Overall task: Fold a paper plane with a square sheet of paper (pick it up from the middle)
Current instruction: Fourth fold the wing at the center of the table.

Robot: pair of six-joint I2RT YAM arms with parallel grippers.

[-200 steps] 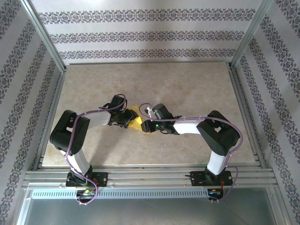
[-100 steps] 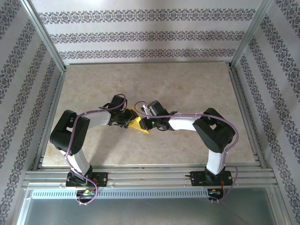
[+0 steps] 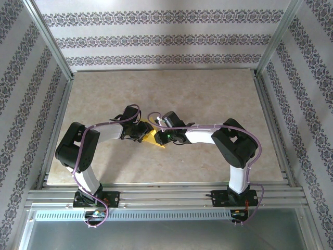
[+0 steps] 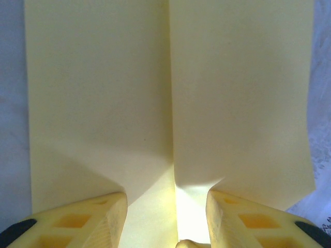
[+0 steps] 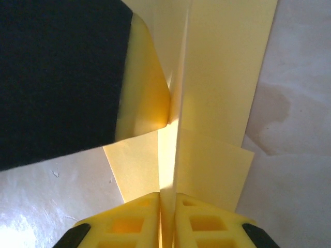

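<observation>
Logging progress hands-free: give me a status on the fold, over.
Right fingers pinched on the paper at its raised centre crease. Left fingers apart, straddling that crease. Paper part-folded on the table. Left arm crowds the pinch.

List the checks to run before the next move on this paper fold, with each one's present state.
1. Right tool pinched on the raised centre crease of the yellow paper: ok.
2. Left tool closed on the paper: not ok, its fingers stand apart, one on either side of the crease.
3. Crease straight along the sheet: ok in the left wrist view.
4. Paper free of tears: cannot tell, the arms hide part of it.
5. Both tools at the paper, mid-table: ok.
</observation>
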